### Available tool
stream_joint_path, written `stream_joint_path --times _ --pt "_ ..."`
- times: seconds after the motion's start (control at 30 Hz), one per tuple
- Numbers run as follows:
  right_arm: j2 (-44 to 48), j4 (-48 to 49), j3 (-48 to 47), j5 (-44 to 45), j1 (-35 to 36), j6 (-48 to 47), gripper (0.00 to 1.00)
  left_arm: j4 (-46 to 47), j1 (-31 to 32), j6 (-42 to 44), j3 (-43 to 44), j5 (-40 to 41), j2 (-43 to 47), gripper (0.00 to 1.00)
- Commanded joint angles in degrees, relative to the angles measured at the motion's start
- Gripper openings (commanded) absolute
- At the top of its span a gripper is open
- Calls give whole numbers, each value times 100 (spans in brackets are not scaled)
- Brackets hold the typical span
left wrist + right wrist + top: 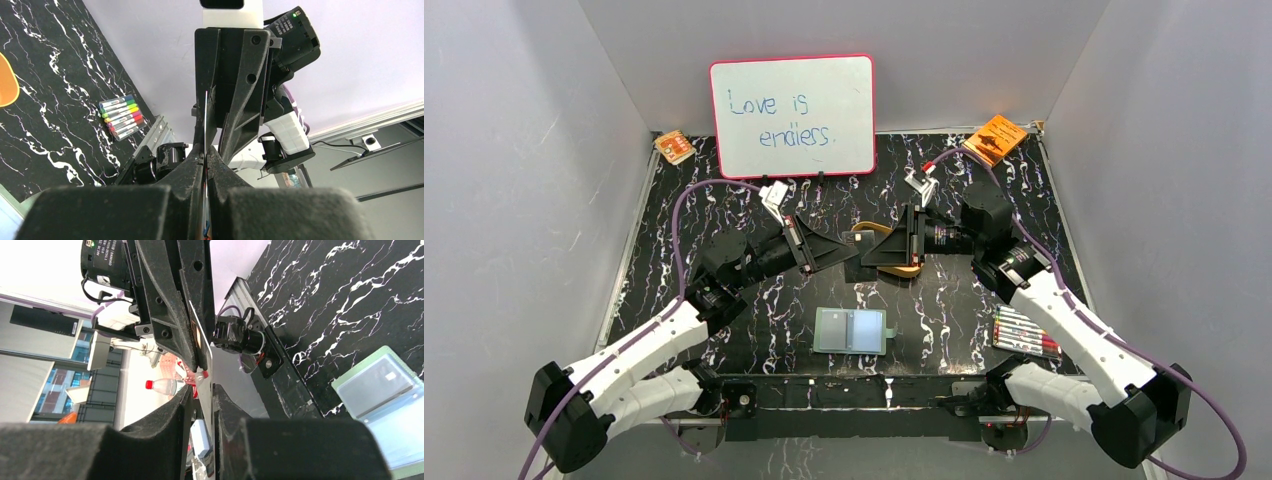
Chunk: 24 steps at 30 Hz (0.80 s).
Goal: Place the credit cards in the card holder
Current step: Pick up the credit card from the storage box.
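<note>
Above the middle of the black marbled bench (944, 310), one thin flat rectangular credit card (202, 347) stands on edge. It is pinched by the left gripper (205, 155), and the right gripper (202, 390) is closing on it, tip to tip, probably a handover to regrip it for insertion. Nearer the arm bases, well apart, the sage-green card holder (852, 330) lies spread open, pockets upward. A tan-gold oval tray (6, 82) lies on the bench below them.

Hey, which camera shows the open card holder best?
The top external view: the card holder lies open and whole on the table, pockets up. The right wrist view catches only part of it at its right edge. The left wrist view gives no clear sight of it.
</note>
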<state>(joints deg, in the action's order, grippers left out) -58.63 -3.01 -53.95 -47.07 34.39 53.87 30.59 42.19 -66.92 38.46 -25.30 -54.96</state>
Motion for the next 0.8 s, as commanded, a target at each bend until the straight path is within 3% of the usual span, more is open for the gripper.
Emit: stream_joint_path --times 0.0,0.07,0.23,0.37,0.47,0.57,0.67,0.77 --pt "227 721 121 238 10 201 32 127 26 36 3 44 187 0" --pt "285 722 198 314 15 220 36 99 22 35 -21 64 233 0" --pt "369 799 305 446 12 314 31 80 25 36 -55 72 316 0" --pt "375 850 317 475 15 330 19 90 22 5 -82 86 345 0" --pt "361 884 298 463 15 343 0 78 26 6 -115 70 368 0" --pt "336 586 179 512 13 139 0 -153 24 183 -107 73 431 1" --pt "287 -826 -151 890 15 -582 0 -1736 25 851 179 550 693 60" --pt "319 -1815 60 1334 22 -954 0 -3401 21 1452 322 1356 1015 78"
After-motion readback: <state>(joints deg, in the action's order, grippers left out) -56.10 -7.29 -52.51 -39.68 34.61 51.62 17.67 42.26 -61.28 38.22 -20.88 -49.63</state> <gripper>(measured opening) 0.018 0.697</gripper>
